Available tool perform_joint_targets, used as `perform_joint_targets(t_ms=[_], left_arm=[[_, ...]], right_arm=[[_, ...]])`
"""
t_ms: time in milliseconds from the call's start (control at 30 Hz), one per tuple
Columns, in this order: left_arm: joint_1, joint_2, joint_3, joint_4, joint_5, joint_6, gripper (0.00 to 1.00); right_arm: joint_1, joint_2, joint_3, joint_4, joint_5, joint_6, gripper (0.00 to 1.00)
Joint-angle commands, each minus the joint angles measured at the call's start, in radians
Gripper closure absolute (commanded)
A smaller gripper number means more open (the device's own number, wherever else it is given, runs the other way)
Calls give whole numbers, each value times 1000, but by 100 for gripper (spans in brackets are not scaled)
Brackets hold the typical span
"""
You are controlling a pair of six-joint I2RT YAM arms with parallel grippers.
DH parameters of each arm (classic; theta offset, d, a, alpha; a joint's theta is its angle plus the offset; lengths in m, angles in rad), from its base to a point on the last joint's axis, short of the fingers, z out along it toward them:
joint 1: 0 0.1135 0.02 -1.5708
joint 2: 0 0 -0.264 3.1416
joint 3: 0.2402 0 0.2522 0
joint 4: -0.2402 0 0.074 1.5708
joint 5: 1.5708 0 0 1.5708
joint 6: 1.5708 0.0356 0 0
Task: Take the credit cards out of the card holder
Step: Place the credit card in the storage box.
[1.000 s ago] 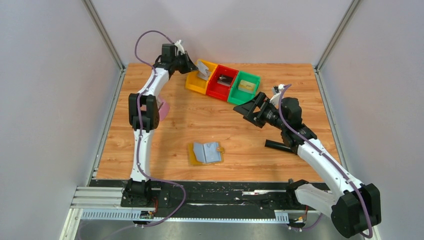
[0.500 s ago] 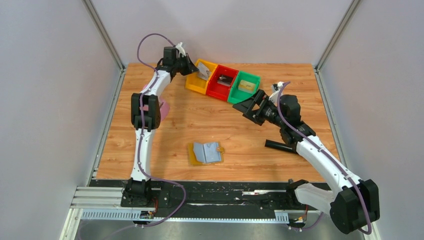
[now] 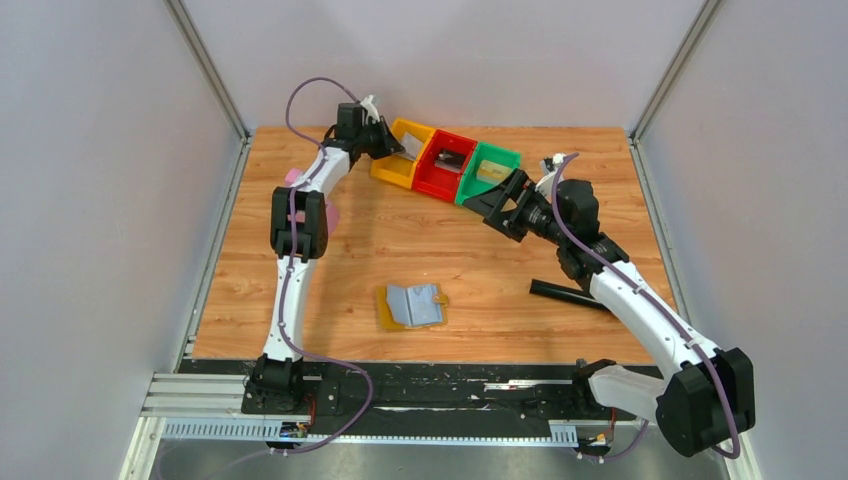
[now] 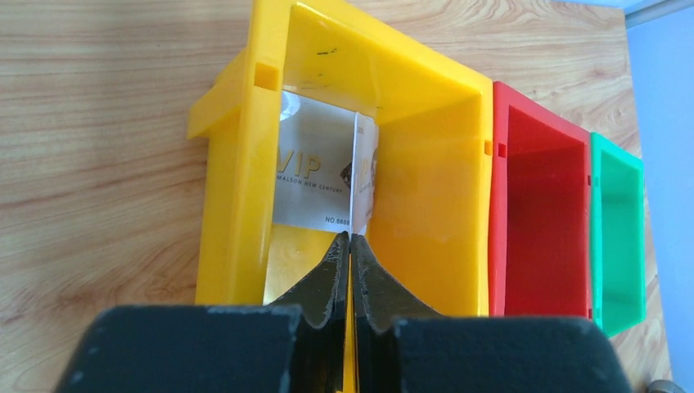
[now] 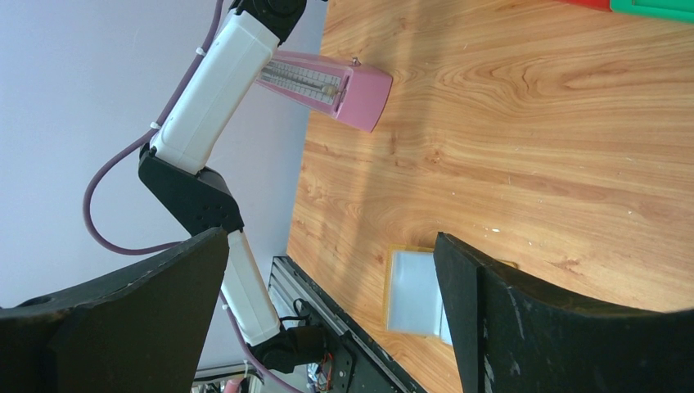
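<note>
Bins [image 3: 432, 183] at far edge, black rod [image 3: 565, 292] right, room around card holder [image 3: 415, 306]

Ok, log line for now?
left gripper: shut on silver VIP card in yellow plastic bin | right gripper: open | tan card holder: open

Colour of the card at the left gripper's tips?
Card silver-grey, gold VIP lettering; best in left wrist view.

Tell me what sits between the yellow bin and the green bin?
The red bin, snug against both. The top view shows it.
</note>
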Motion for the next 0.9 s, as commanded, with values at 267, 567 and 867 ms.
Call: perform_joint_targets(t_ms=[267,567,867], left_arm=[[-5,6,73,48,-46,-5,82],[-7,-5,78,51,-46,-11,70],[-8,-65,71,34,-56,3,67]], right_arm=[[0,15,56,39,-7,-17,0],[0,9,59,40,-11,-17,0],[-1,15,57,43,-26,-10,0]])
